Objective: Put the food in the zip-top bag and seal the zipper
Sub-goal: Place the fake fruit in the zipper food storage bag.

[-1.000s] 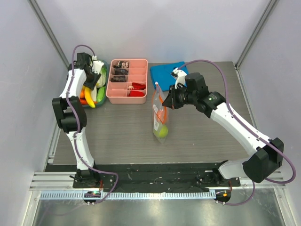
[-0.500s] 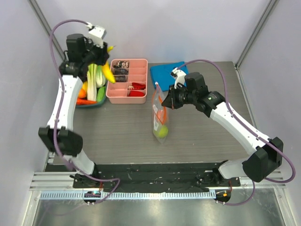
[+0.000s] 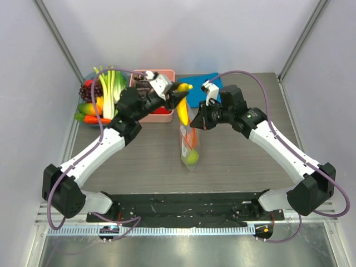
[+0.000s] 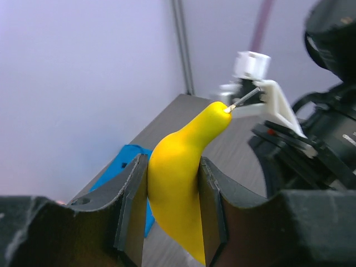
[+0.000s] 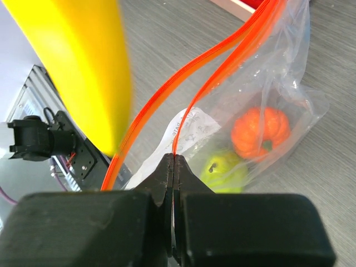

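Note:
The clear zip-top bag (image 3: 189,146) stands upright mid-table with its mouth open. Inside lie a green pear (image 5: 223,170) and an orange pumpkin piece (image 5: 260,132). My right gripper (image 5: 173,161) is shut on one lip of the orange-red zipper (image 5: 222,64) and holds the bag up. My left gripper (image 4: 172,208) is shut on the yellow banana (image 4: 181,178), held just above the bag's mouth in the top view (image 3: 182,108). The banana also shows blurred in the right wrist view (image 5: 83,61). More food, leafy greens (image 3: 109,86) and grapes (image 3: 87,89), lies at the back left.
A pink compartment tray (image 3: 151,75) stands at the back, partly behind my left arm. A blue cutting board lies to its right, behind the right gripper. The food pile sits in a dish at the table's left edge (image 3: 89,114).
My left arm has lifted the banana out of the food pile at the back left and swung right with it to above the bag's mouth. The right arm and bag have not moved.

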